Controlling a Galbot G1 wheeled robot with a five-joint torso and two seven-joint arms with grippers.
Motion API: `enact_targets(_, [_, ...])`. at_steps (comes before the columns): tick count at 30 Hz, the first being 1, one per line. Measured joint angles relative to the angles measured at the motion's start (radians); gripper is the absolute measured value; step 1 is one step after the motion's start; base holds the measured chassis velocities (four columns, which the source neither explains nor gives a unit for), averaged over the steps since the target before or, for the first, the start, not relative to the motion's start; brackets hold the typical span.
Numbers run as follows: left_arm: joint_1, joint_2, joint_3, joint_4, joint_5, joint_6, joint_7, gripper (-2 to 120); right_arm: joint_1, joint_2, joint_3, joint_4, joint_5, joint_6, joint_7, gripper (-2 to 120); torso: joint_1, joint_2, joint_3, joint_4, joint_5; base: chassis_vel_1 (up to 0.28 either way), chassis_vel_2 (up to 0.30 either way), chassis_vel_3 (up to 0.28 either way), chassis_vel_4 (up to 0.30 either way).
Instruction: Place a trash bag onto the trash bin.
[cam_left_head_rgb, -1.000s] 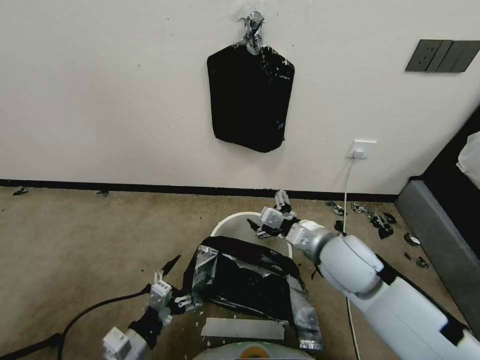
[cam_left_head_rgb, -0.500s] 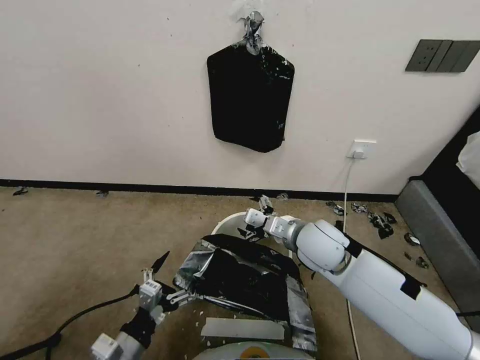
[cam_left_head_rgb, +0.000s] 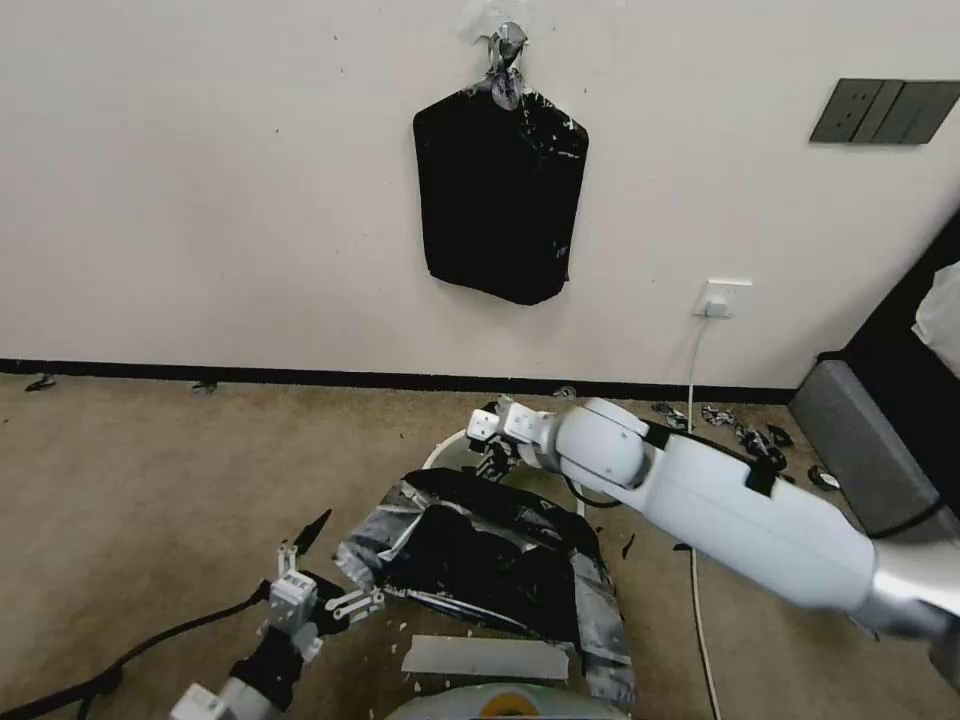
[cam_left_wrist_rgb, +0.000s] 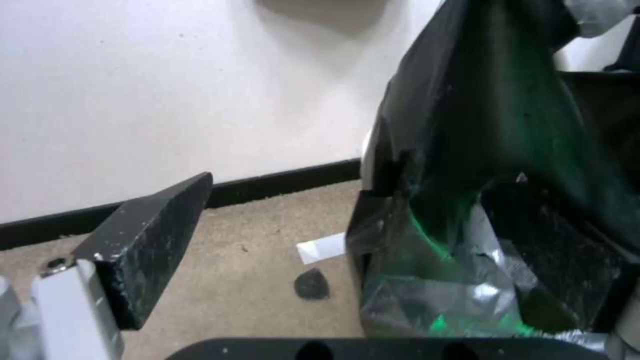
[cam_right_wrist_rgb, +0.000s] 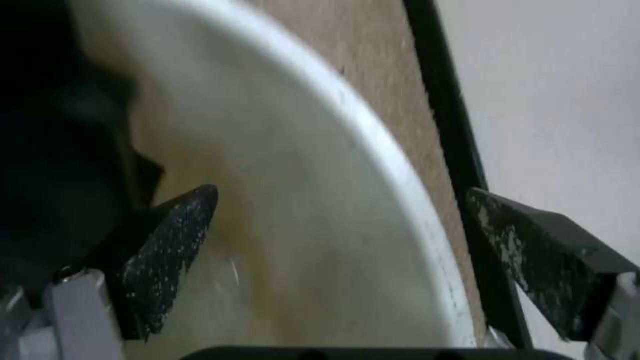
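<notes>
The right gripper (cam_left_head_rgb: 490, 432) reaches over the far rim of one round white plastic trash bin (cam_left_head_rgb: 452, 447), fingers spread wide. One crinkled glossy black trash bag (cam_left_head_rgb: 480, 560) drapes the bin's near side. The left gripper (cam_left_head_rgb: 325, 565), spread apart, has one finger against the bag's edge.

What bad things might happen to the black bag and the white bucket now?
The trash bag covers just the near part of the trash bin, so it might slide off. The right end effector is open across the far rim and could tip the bin. The left end effector is open beside the bag's corner; a grab might tear the thin plastic.
</notes>
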Motion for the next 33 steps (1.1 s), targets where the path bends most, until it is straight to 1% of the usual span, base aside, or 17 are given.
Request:
enact_targets(6, [0.015, 0.000, -0.016, -0.002, -0.001, -0.011, 0.008, 100, 0.056, 0.015, -0.042, -0.071, 0.010, 0.000, -0.016, 100, 0.000, 0.000, 0.000, -0.0002, -0.0002, 0.000, 0.000, 0.000, 0.000])
enact_targets(8, [0.020, 0.000, -0.027, 0.001, -0.002, -0.020, 0.017, 100, 0.069, 0.029, -0.047, -0.101, 0.041, 0.000, -0.018, 100, 0.000, 0.000, 0.000, -0.0001, 0.0001, 0.000, 0.000, 0.000, 0.000])
enact_targets(14, [0.023, 0.006, -0.046, -0.001, -0.006, -0.025, 0.023, 100, 0.089, 0.032, -0.067, -0.133, 0.094, 0.001, -0.026, 100, 0.000, 0.000, 0.000, -0.0002, 0.0001, 0.000, 0.000, 0.000, 0.000])
enact_targets(17, [0.030, 0.003, -0.056, -0.002, -0.010, -0.038, 0.026, 100, 0.096, 0.015, -0.078, -0.140, 0.108, 0.003, -0.034, 88, 0.000, 0.000, 0.000, -0.0002, 0.0001, 0.000, 0.000, 0.000, 0.000])
enact_targets(18, [0.030, 0.003, -0.056, -0.002, -0.010, -0.038, 0.026, 100, 0.096, 0.015, -0.078, -0.140, 0.108, 0.003, -0.034, 88, 0.000, 0.000, 0.000, -0.0002, 0.0001, 0.000, 0.000, 0.000, 0.000])
enact_targets(20, [0.036, 0.000, -0.063, -0.003, -0.017, -0.048, 0.029, 100, 0.096, 0.006, -0.078, -0.140, 0.115, 0.003, -0.037, 80, 0.000, 0.000, 0.000, -0.0002, 0.0000, 0.000, 0.000, 0.000, 0.000])
enact_targets(21, [0.040, 0.000, -0.069, -0.005, -0.023, -0.054, 0.030, 100, 0.096, 0.002, -0.078, -0.137, 0.120, 0.003, -0.038, 73, 0.000, 0.000, 0.000, -0.0002, 0.0000, 0.000, 0.000, 0.000, 0.000])
enact_targets(23, [0.042, -0.001, -0.071, -0.005, -0.025, -0.056, 0.030, 100, 0.096, 0.001, -0.078, -0.136, 0.121, 0.003, -0.038, 71, 0.000, 0.000, 0.000, -0.0002, 0.0001, 0.000, 0.000, 0.000, 0.000])
enact_targets(24, [0.043, -0.001, -0.072, -0.006, -0.026, -0.057, 0.030, 100, 0.096, 0.000, -0.078, -0.136, 0.123, 0.003, -0.038, 68, 0.000, 0.000, 0.000, -0.0002, 0.0001, 0.000, 0.000, 0.000, 0.000])
enact_targets(25, [0.049, -0.001, -0.079, -0.010, -0.031, -0.063, 0.032, 100, 0.097, -0.003, -0.078, -0.134, 0.127, 0.004, -0.038, 61, 0.000, 0.000, 0.000, -0.0002, 0.0001, 0.000, 0.000, 0.000, 0.000])
enact_targets(26, [0.049, -0.001, -0.079, -0.010, -0.031, -0.063, 0.032, 100, 0.097, -0.003, -0.078, -0.134, 0.127, 0.004, -0.038, 61, 0.000, 0.000, 0.000, -0.0002, 0.0001, 0.000, 0.000, 0.000, 0.000])
enact_targets(27, [0.050, -0.001, -0.081, -0.011, -0.033, -0.065, 0.032, 100, 0.099, -0.003, -0.078, -0.134, 0.128, 0.004, -0.038, 58, 0.000, 0.000, 0.000, -0.0002, 0.0001, 0.000, 0.000, 0.000, 0.000])
enact_targets(28, [0.054, -0.002, -0.085, -0.011, -0.039, -0.071, 0.034, 100, 0.103, -0.003, -0.080, -0.137, 0.132, 0.004, -0.039, 48, 0.000, 0.000, 0.000, -0.0001, 0.0001, 0.000, 0.000, 0.000, 0.000])
enact_targets(29, [0.055, -0.002, -0.087, -0.011, -0.041, -0.073, 0.035, 100, 0.104, -0.003, -0.081, -0.138, 0.134, 0.004, -0.039, 44, 0.000, 0.000, 0.000, -0.0001, 0.0001, 0.000, 0.000, 0.000, 0.000])
enact_targets(30, [0.055, -0.002, -0.087, -0.011, -0.041, -0.073, 0.035, 100, 0.104, -0.003, -0.081, -0.138, 0.134, 0.004, -0.039, 44, 0.000, 0.000, 0.000, -0.0001, 0.0001, 0.000, 0.000, 0.000, 0.000])
enact_targets(31, [0.056, -0.002, -0.088, -0.011, -0.044, -0.075, 0.036, 100, 0.105, -0.004, -0.081, -0.138, 0.136, 0.004, -0.039, 39, 0.000, 0.000, 0.000, -0.0002, 0.0001, 0.000, 0.000, 0.000, 0.000])
enact_targets(33, [0.057, -0.002, -0.092, -0.011, -0.052, -0.080, 0.038, 100, 0.105, -0.006, -0.082, -0.139, 0.142, 0.005, -0.040, 30, 0.000, 0.000, 0.000, -0.0002, 0.0000, 0.000, 0.000, 0.000, 0.000])
